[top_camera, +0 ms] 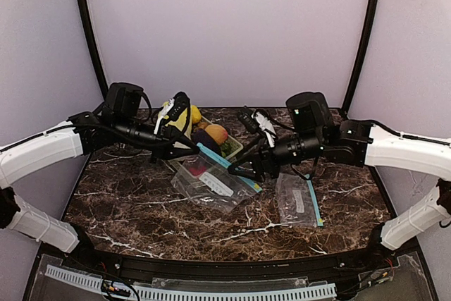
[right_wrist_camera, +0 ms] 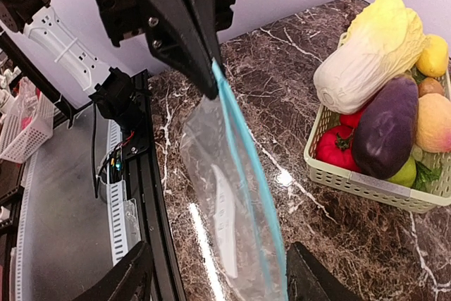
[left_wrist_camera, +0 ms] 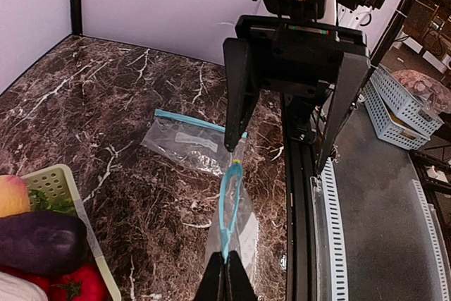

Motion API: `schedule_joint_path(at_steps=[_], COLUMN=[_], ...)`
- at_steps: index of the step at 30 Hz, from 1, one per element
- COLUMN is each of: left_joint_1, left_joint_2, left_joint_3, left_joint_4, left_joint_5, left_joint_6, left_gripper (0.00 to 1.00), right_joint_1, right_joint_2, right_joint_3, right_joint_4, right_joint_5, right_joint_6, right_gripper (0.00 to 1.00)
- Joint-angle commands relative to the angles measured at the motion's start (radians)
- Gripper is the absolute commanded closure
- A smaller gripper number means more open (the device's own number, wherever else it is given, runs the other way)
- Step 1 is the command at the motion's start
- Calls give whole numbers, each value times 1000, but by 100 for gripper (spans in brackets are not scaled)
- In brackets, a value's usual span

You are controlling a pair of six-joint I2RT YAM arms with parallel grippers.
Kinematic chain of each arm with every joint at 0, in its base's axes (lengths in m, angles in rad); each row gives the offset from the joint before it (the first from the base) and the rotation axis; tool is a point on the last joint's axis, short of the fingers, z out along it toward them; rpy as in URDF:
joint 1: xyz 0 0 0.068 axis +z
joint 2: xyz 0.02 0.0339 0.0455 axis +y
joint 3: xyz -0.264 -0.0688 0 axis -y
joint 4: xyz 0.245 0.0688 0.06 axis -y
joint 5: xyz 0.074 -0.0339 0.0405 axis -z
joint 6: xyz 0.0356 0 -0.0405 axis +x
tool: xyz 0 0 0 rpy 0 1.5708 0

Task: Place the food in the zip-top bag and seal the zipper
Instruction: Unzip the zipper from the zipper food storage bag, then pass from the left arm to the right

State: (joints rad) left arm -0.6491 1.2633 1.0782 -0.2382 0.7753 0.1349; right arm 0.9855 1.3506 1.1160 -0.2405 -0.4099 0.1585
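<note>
Zero-gap left pincer (left_wrist_camera: 225, 267) tight on bag (left_wrist_camera: 246, 232)

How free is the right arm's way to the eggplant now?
Probably yes: its fingers stand open, and the eggplant lies uncovered in the basket. Only the bag hangs between those fingers.

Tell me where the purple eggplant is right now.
In the right wrist view the eggplant lies in the pale basket at the right edge, below the cabbage, between a red tomato on its left and the peach on its right.
</note>
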Motion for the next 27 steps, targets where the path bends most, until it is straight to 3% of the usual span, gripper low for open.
schedule_joint_path(at_steps=[1,11,27], left_joint_1=[-20,-24,-33], left_joint_2=[14,10,6], left_joint_3=[14,14,13], left_joint_4=[-36,-35,-36], left_joint_5=[60,90,95], left_joint_6=[29,28,30], left_gripper=[99,99,99], right_joint_1=[-2,-2,-19], right_joint_2=[-31,13,32], right_joint_3=[14,25,3], right_joint_4=[41,37,36], right_joint_5=[58,-8,41], right_joint_6=[0,-12,-7], right_gripper=[42,65,70])
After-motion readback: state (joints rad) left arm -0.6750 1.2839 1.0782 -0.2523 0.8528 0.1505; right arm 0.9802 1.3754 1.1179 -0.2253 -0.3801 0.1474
